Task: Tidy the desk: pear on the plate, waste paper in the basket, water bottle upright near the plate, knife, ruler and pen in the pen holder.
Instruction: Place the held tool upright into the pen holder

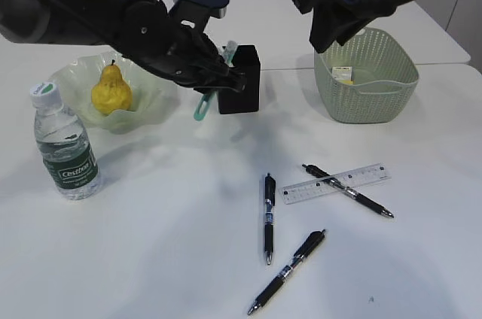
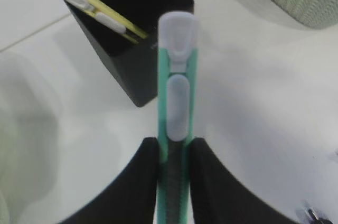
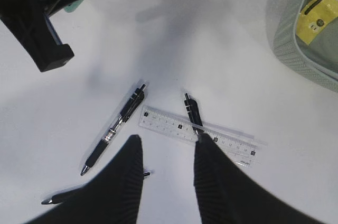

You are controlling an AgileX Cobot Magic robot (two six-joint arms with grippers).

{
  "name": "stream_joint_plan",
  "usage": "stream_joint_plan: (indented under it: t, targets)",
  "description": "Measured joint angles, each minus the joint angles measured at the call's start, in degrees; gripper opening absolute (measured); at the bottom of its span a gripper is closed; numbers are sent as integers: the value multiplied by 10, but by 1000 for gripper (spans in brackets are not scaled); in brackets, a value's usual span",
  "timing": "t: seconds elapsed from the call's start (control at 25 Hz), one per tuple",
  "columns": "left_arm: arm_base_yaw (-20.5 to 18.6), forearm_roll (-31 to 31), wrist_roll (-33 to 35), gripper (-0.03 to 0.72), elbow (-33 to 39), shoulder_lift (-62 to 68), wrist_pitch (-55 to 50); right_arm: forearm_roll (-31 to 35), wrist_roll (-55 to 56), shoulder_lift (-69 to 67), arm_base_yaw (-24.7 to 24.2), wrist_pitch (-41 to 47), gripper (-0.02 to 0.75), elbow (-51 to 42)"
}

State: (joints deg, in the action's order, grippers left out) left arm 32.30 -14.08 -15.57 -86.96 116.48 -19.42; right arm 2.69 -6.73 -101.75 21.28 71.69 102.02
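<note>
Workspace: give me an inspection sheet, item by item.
Surface: white desk, pens in front.
Job's things: pear on plate; water bottle upright beside it; waste paper in basket; ruler lying on one pen; two more pens loose; green knife by pen holder, which already holds a yellow one.
Clutter: nothing seen.
Grippers: left gripper shut on knife; right gripper open, empty.
Cables: on both arms.
Surroundings: second table behind.
</note>
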Motion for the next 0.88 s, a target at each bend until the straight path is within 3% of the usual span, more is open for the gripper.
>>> stream_joint_plan:
  t: [0.32,0.88]
  targets:
    - [-50,2,0,115,0,0,91,-3,0,0,0,0,280,0]
    - [-51,2,0,115,0,10,284,-12,-1,0,0,0,280,0]
